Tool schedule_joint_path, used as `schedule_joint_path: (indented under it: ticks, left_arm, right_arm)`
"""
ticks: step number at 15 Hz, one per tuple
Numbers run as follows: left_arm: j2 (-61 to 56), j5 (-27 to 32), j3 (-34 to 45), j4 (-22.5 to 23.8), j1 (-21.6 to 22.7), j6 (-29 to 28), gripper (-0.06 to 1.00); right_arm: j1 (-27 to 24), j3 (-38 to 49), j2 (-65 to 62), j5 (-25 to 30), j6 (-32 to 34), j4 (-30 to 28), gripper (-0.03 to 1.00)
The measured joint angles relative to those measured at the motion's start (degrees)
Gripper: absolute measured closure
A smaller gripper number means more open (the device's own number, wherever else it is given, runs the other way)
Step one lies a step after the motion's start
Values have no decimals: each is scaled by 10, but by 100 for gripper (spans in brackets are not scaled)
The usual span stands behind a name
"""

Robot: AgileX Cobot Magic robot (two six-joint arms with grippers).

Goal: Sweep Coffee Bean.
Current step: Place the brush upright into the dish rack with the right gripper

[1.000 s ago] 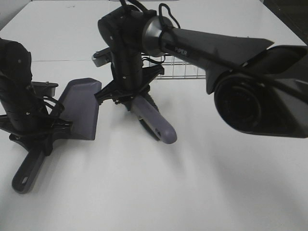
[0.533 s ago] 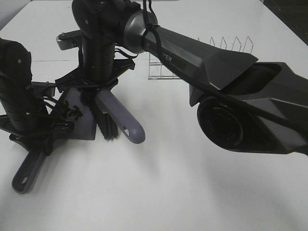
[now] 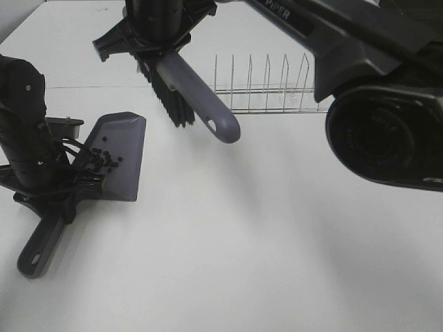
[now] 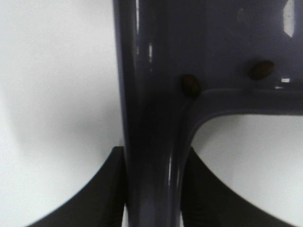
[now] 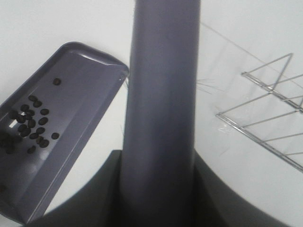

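The coffee bean point(image 3: 104, 158) cluster lies inside the purple-grey dustpan point(image 3: 118, 149) at the left of the table. My left gripper point(image 3: 59, 200) is shut on the dustpan's handle point(image 4: 151, 142), its black fingers point(image 4: 94, 198) pressing both sides; two beans point(image 4: 190, 85) sit near the handle root. My right gripper point(image 3: 156, 34) is shut on the brush handle point(image 3: 201, 100), holding the brush in the air behind and to the right of the pan, bristles point(image 3: 173, 97) hanging down. In the right wrist view the brush handle point(image 5: 161, 118) runs up the middle, with the dustpan point(image 5: 71, 85) and its beans point(image 5: 31, 125) beside it.
A wire rack point(image 3: 266, 90) stands at the back, right of the brush, and shows in the right wrist view as a wire rack point(image 5: 270, 113) too. The right arm's big dark body point(image 3: 387, 131) blocks the upper right. The table point(image 3: 242, 263) is white.
The right arm lifted the brush off the dustpan's edge, up and toward the back. The beans now lie in the pan. The left arm and dustpan have not moved.
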Motion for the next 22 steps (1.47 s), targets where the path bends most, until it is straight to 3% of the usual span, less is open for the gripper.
schedule_joint_path:
  ticks: [5, 9, 13, 16, 22]
  left_arm:
    - [0, 0, 0, 0, 0, 0, 68]
    - [0, 1, 0, 0, 0, 0, 68]
    - [0, 1, 0, 0, 0, 0, 68]
    - [0, 1, 0, 0, 0, 0, 68]
    - [0, 1, 0, 0, 0, 0, 68]
  right_arm:
    - [-84, 142, -105, -1, -12, -6, 68]
    - [-202, 288, -195, -2, -13, -6, 68]
    - [-300, 371, -229, -2, -16, -3, 68]
    - [-327, 436, -229, -2, -28, 21, 68]
    - [-328, 484, -210, -96, -27, 22, 68]
